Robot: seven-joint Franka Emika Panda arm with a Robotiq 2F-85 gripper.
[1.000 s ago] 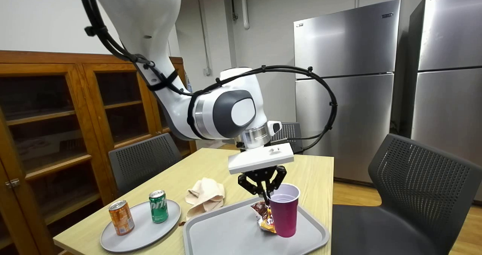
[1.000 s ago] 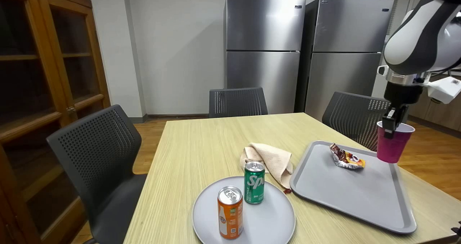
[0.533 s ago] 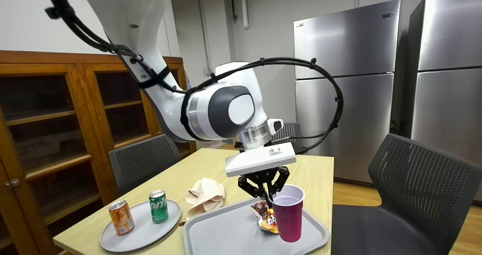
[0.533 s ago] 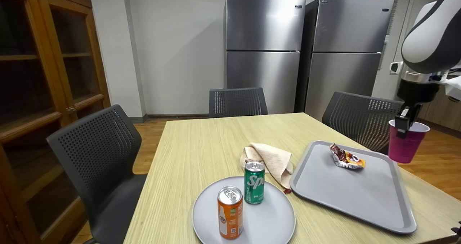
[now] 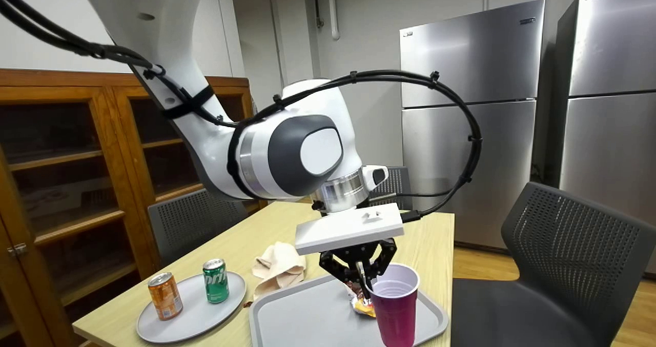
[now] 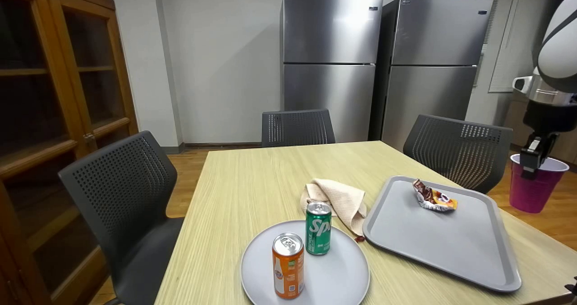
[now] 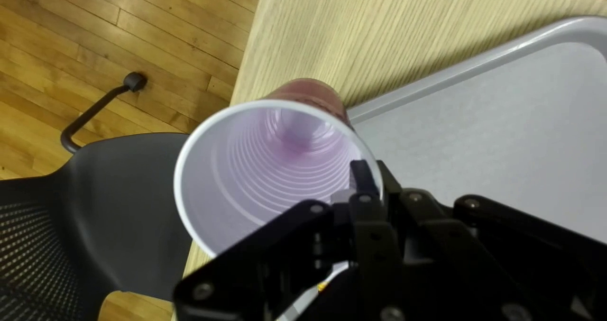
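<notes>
A white robot arm [image 5: 320,152] reaches over a pale wooden counter [image 6: 252,179]. Its black hand [image 7: 372,169] is narrow, pinching the rim of a magenta plastic cup [image 5: 395,313] with a lilac inside. In the wrist view, one finger [image 7: 364,178] sits inside the cup and the other outside its wall. The cup hangs in the air, roughly upright, near the counter's right edge; in an exterior view, floor [image 6: 559,219] shows under its base.

In both exterior views, a grey tray [image 6: 451,246] reaches left of the cup, carrying a crumpled brown and orange wrapper [image 6: 435,198]. A beige cloth [image 6: 338,201] lies just left of the tray. Farther left, a round grey plate [image 6: 336,280] bears an upright green can [image 6: 318,233] and an orange can [image 6: 288,269]. A dark chair [image 5: 569,254] stands right of the counter, and two steel refrigerators [image 6: 331,48] stand on the far side.
</notes>
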